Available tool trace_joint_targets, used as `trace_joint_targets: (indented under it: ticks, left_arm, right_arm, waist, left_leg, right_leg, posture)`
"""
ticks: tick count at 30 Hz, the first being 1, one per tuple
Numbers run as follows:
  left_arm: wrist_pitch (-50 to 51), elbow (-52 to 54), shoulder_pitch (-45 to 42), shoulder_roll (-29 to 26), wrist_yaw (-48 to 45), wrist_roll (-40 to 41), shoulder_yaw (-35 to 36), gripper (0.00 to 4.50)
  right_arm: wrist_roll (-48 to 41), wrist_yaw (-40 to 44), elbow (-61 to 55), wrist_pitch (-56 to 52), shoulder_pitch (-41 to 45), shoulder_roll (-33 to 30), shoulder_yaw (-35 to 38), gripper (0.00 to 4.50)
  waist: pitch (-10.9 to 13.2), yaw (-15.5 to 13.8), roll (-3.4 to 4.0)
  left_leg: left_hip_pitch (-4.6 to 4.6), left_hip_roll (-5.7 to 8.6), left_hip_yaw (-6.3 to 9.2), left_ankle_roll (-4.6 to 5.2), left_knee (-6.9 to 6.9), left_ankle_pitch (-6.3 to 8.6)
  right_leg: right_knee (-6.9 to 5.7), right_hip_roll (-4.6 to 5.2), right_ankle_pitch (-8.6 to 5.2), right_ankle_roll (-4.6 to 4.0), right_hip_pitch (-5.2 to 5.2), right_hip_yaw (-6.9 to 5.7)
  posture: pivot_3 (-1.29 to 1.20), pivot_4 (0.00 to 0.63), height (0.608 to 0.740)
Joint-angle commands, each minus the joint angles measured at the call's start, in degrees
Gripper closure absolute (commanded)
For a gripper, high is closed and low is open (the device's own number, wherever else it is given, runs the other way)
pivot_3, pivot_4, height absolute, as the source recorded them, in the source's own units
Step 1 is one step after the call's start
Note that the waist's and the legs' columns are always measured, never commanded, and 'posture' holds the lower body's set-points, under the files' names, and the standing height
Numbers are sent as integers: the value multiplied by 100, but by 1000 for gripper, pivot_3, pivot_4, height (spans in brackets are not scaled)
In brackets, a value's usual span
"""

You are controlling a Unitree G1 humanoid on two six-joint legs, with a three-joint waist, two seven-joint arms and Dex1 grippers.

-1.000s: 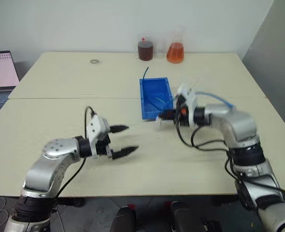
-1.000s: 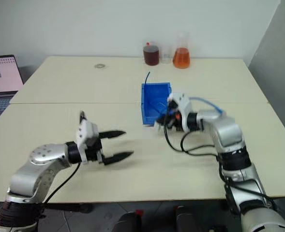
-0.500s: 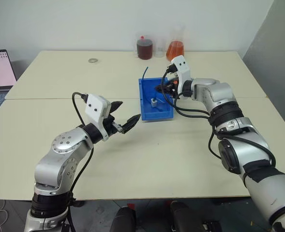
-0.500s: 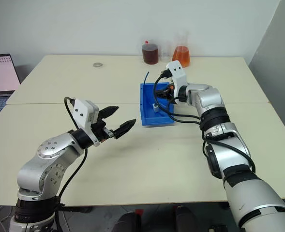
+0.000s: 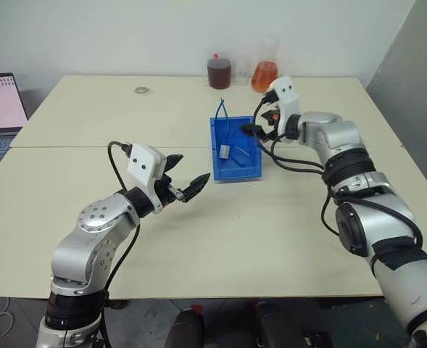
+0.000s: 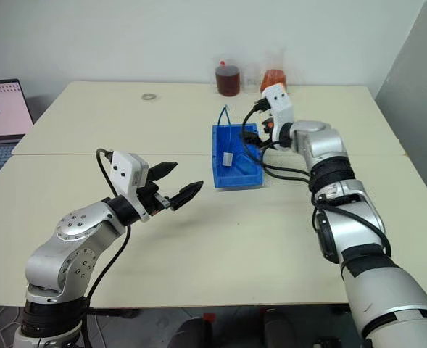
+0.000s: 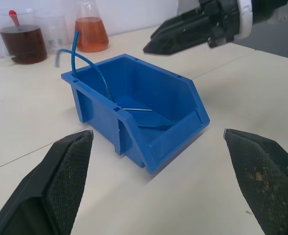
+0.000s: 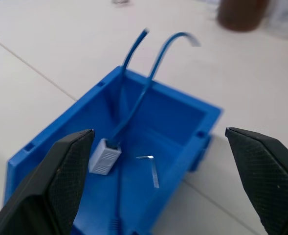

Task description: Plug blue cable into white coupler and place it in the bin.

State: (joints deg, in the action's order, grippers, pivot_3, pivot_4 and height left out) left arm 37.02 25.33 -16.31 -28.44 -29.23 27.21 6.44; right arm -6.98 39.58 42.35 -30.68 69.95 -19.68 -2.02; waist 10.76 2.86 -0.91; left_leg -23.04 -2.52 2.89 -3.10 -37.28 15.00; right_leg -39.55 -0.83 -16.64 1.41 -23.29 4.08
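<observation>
Inside the bin (image 8: 46, 142), the white coupler (image 8: 104, 156) bears no legible marking.

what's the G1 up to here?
The blue cable is plugged into the white coupler, and both lie inside the bin, with the cable's ends arching over the back wall. The right gripper hangs open by the bin's right rim, holding nothing. The left gripper hangs open over the table, left of the bin.

Silver-grey arm segments with black joint bands are showing. White boxy wrist heads are carrying black textured fingers (image 7: 68, 171). Black cables are looping alongside.
</observation>
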Motion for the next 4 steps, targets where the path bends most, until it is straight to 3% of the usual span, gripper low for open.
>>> trace_joint_targets:
  ticks: [1,4]
  left_arm:
    - [59,312,53,91,373,58,321,0]
    - [123,389,230,166,683,-36,420,0]
  right_arm:
    - [-444,-64,-2973,-847,-1249,-372,347,13]
    - [-489,-735,-4915,-1239,-2618,-288,706,13]
  waist:
    - [-1,-55,-2]
    - [-2,-98,-2]
  left_leg:
    - [0,-1,2,0,8,0]
    - [0,-4,3,-1,25,0]
  right_leg:
    - [6,2,0,0,2,-2]
    - [19,5,0,0,1,-3]
  posture:
    - [0,150,740]
    - [0,150,740]
